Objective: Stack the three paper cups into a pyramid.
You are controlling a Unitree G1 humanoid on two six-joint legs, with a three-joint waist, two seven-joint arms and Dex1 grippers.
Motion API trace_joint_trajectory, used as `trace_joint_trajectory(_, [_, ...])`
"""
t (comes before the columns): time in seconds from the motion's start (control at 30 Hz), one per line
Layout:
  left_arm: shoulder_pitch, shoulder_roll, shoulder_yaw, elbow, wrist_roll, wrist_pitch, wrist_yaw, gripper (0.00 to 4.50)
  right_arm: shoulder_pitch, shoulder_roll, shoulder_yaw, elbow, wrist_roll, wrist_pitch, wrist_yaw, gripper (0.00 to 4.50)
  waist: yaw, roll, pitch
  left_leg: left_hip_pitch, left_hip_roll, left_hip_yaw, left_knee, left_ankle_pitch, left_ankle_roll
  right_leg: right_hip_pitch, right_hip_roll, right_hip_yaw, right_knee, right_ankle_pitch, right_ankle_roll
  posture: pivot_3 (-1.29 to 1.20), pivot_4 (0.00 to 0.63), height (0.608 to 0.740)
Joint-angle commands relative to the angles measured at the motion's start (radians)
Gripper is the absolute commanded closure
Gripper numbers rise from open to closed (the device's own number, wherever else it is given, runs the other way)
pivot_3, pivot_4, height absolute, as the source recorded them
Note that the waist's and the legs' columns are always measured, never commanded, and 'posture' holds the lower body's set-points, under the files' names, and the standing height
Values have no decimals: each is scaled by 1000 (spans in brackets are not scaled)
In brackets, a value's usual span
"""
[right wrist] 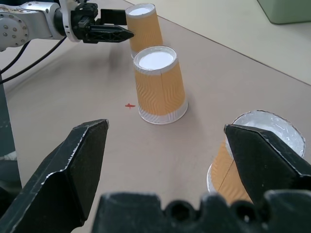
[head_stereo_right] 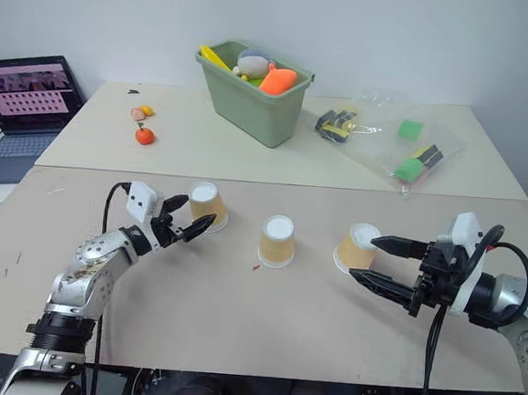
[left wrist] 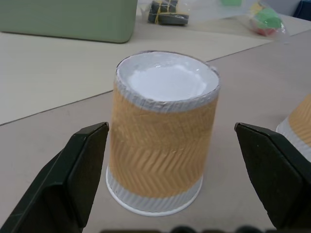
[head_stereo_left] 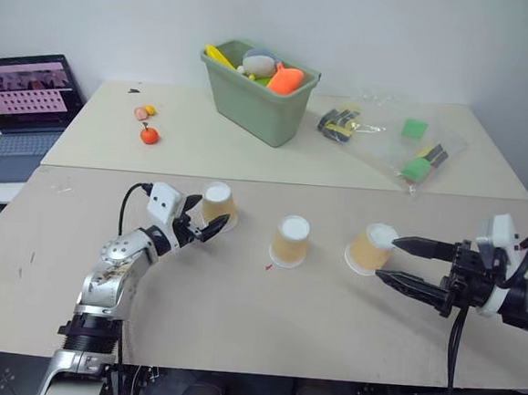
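Note:
Three tan-orange paper cups stand upside down in a row on the near table: the left cup [head_stereo_left: 219,205], the middle cup [head_stereo_left: 291,241] and the right cup [head_stereo_left: 371,249]. My left gripper [head_stereo_left: 209,219] is open at the left cup. In the left wrist view that cup [left wrist: 163,136] stands between the two black fingers [left wrist: 73,179], with a gap on each side. Open as well, my right gripper [head_stereo_left: 389,259] has its fingertips just to the right of the right cup. In the right wrist view this cup [right wrist: 243,170] sits close to one finger [right wrist: 262,155].
A green bin [head_stereo_left: 259,92] with toys stands on the far table. Small orange toy fruits [head_stereo_left: 148,134] lie to its left, and a clear bag of items [head_stereo_left: 387,139] to its right. An open laptop [head_stereo_left: 24,105] sits at the far left. There is bare table in front of the cups.

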Motion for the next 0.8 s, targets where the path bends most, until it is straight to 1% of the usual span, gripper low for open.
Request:
trace_joint_trajectory(0.03, [-88,-17,3,86,32,-36,24,62,-24,-2,-14,-23,25,2,-3,0,1,0,0,0,0,0,0,0,0,0,0,0,0,0,0,0,150,740])
trace_joint_trajectory(0.1, [-132,-33,-3,140,47,-57,30,62,-31,-2,-8,-20,23,1,-4,0,1,0,0,0,0,0,0,0,-1,0,0,0,0,0,0,0,150,740])
trace_joint_trajectory(0.2, [-205,-64,-3,218,60,-87,45,845,-36,-2,-5,-18,19,0,-2,0,1,0,0,-1,0,0,0,1,-2,0,0,0,-1,0,0,0,150,740])
trace_joint_trajectory(0.23, [-221,-73,-1,233,57,-93,43,1182,-37,-2,-5,-18,19,0,-3,0,1,0,0,-1,0,0,0,1,-2,0,0,0,-1,0,0,0,150,740])
trace_joint_trajectory(0.27, [-228,-82,1,237,49,-94,32,1619,-35,-1,-6,-19,19,0,-3,0,0,0,0,-1,0,0,0,1,-2,0,0,0,-1,0,0,0,150,740])
trace_joint_trajectory(0.33, [-227,-90,-7,235,50,-92,17,2165,-30,-1,-10,-21,20,-1,-3,0,-4,0,0,-1,0,0,0,1,-2,0,0,0,-1,0,0,0,150,740])
trace_joint_trajectory(0.4, [-218,-89,-19,224,59,-83,9,2496,-25,-2,-15,-23,19,-1,-2,0,-6,0,0,-1,0,0,0,3,-5,0,0,0,-1,0,0,0,150,740])
trace_joint_trajectory(0.53, [-155,-56,-62,94,33,-43,-98,2496,-10,-5,-25,-26,17,-4,0,0,-6,0,0,-1,0,0,0,3,-6,0,0,0,-1,0,0,0,150,740])
trace_joint_trajectory(0.67, [-86,16,-87,-35,-9,-3,-232,2496,-7,-8,-27,-22,13,-7,4,0,-6,0,0,-1,0,0,0,3,-6,-1,0,0,-1,0,1,0,150,740])
trace_joint_trajectory(0.8, [-37,84,-76,-60,-28,-11,-321,2496,-14,-8,-22,-10,8,-13,10,0,-7,0,0,0,0,0,0,1,-1,0,0,0,1,0,0,0,150,740])
